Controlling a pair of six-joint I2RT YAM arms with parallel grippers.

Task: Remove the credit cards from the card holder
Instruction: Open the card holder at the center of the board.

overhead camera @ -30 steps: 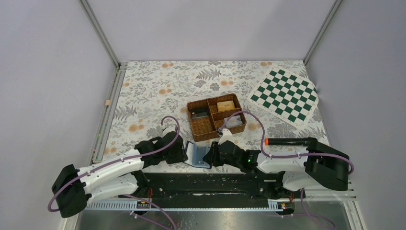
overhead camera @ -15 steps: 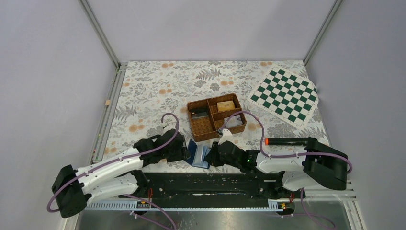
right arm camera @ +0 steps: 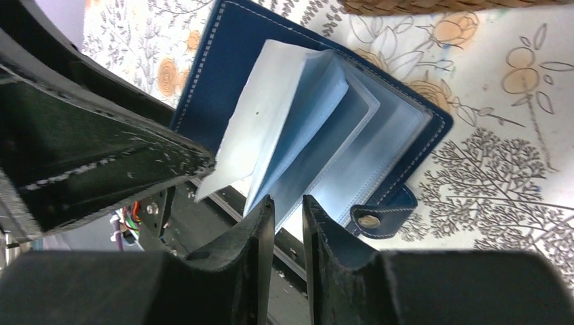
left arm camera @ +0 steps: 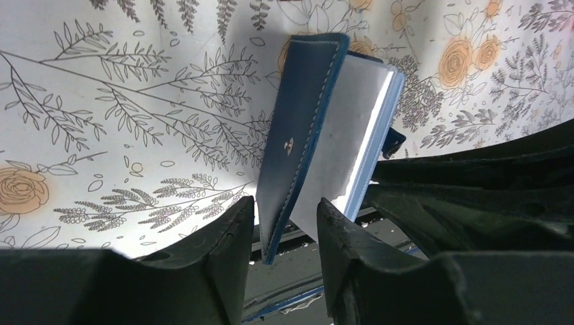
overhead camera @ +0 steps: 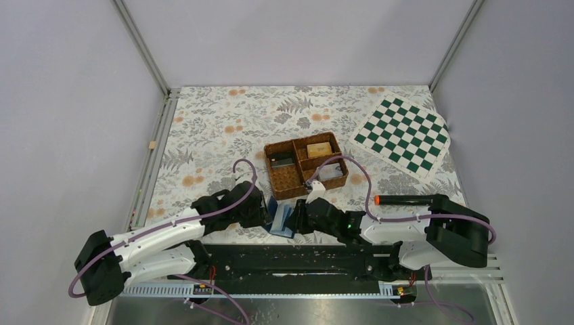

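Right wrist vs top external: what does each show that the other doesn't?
Only right wrist: the card holder's light blue pockets fanned open, and its snap tab. Only top external: the checkerboard and the whole wicker tray with its three compartments; the wrist view catches just a sliver of wicker. Both: the card holder on the floral cloth, with the right gripper at its near edge.

The card holder (overhead camera: pixel 281 223) is mostly hidden between the left hand (overhead camera: pixel 265 214) and right hand (overhead camera: pixel 296 218) from above.
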